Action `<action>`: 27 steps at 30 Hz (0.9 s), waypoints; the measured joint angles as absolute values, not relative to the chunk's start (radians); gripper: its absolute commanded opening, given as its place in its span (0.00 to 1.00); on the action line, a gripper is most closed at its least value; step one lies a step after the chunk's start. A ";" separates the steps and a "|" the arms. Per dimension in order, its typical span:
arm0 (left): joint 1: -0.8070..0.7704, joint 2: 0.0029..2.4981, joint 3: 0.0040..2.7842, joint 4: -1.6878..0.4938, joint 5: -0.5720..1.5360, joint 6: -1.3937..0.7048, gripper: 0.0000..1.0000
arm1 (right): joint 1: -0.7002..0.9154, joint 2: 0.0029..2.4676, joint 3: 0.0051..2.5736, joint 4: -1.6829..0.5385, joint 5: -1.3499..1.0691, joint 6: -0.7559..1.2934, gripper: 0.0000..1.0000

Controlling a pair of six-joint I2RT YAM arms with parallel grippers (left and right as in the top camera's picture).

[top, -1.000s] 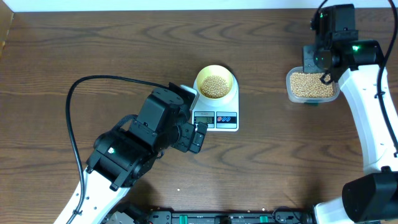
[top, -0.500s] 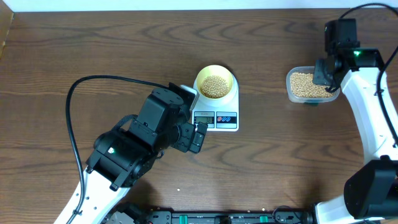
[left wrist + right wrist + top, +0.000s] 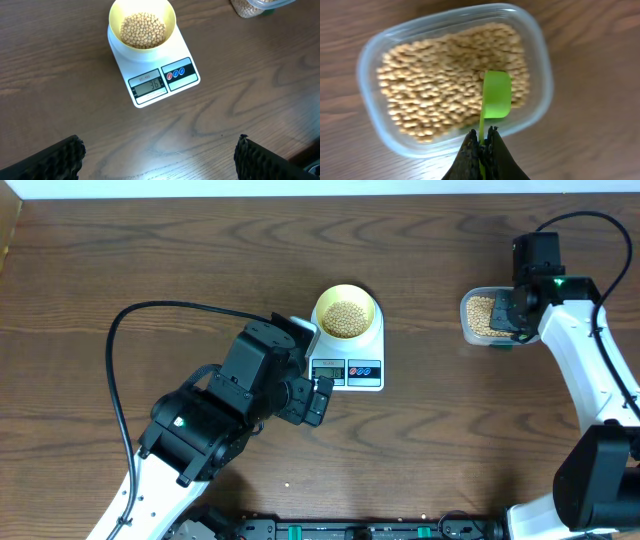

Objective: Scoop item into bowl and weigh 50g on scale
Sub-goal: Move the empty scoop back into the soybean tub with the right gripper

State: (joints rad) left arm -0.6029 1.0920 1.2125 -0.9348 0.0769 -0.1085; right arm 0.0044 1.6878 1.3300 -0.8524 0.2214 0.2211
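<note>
The pale yellow bowl (image 3: 372, 304) stands on the white scale (image 3: 372, 372) at mid-table, partly filled with beige beans (image 3: 346, 319). In the left wrist view the bowl (image 3: 170, 20) and scale (image 3: 192, 82) lie ahead, and the display looks like 36. My left gripper (image 3: 160, 160) hovers open just in front of the scale, with nothing in it. My right gripper (image 3: 484, 137) is shut on the handle of a green spoon (image 3: 497, 95). The spoon's empty scoop sits over the beans (image 3: 435, 85) in the clear tub (image 3: 370, 95).
The clear tub (image 3: 467, 320) sits at the right back of the table, partly covered by the right arm (image 3: 570, 330). The left arm's black cable (image 3: 120, 380) loops over the table to the left. A stray speck (image 3: 287, 486) lies near the front edge.
The right wrist has shifted over the tub, toward the front and down onto its right side. The left arm, bowl and scale have not moved.
</note>
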 measured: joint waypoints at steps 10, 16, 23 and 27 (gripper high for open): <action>-0.603 1.092 1.213 -0.935 0.076 -0.109 0.98 | -0.068 1.688 1.328 -0.844 0.005 0.230 0.01; -0.603 1.092 1.213 -0.935 0.077 -0.109 0.98 | -0.131 1.688 1.328 -0.843 -0.121 0.231 0.01; -0.603 1.092 1.213 -0.935 0.076 -0.109 0.98 | -0.200 1.697 1.327 -0.843 -0.255 0.228 0.01; -0.603 1.092 1.213 -0.935 0.077 -0.109 0.98 | -0.233 1.729 1.327 -0.830 -0.342 0.218 0.01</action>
State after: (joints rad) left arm -0.6029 1.0920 1.2125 -0.9348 0.0769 -0.1085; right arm -0.2333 1.7294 1.3273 -0.8299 -0.3424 0.2184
